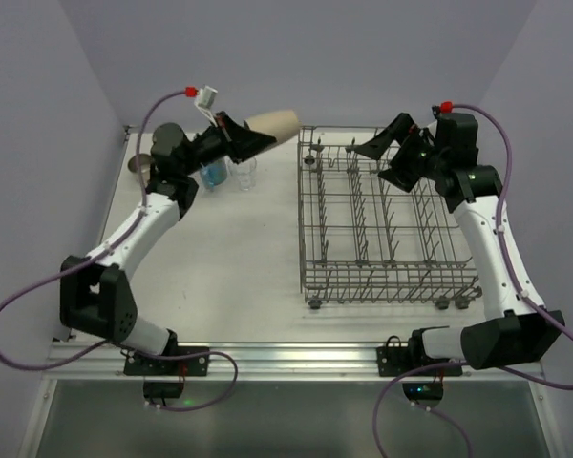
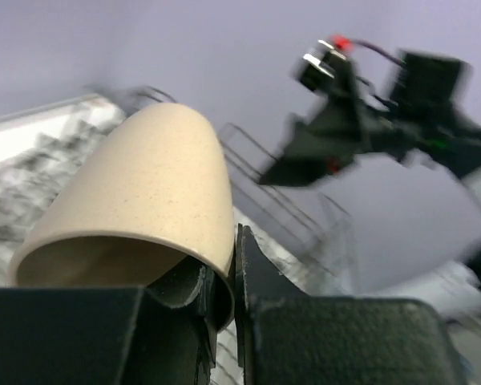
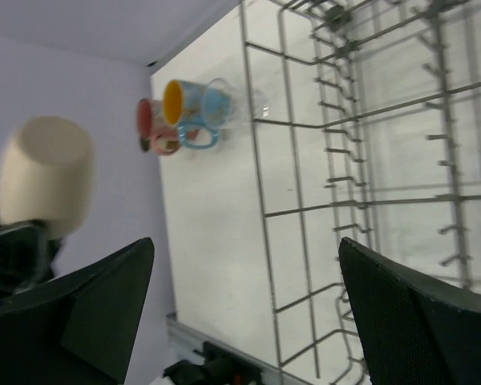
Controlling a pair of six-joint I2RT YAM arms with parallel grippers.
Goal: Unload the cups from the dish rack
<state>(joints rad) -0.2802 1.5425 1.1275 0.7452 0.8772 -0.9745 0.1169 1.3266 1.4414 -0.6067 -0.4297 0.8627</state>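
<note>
Aloft, left tool (image 2: pixel 234 277) pinches beige cup (image 2: pixel 144 200) — right tool (image 3: pixel 244 245) gapes.

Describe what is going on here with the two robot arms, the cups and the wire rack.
The left gripper is shut on the rim of a plain beige cup, holding it in the air left of the dish rack. A blue mug, a pink mug and a glass tumbler stand grouped on the table beside that arm. The right gripper hangs open over the rack's far end, holding nothing. No cup shows in the rack.
</note>
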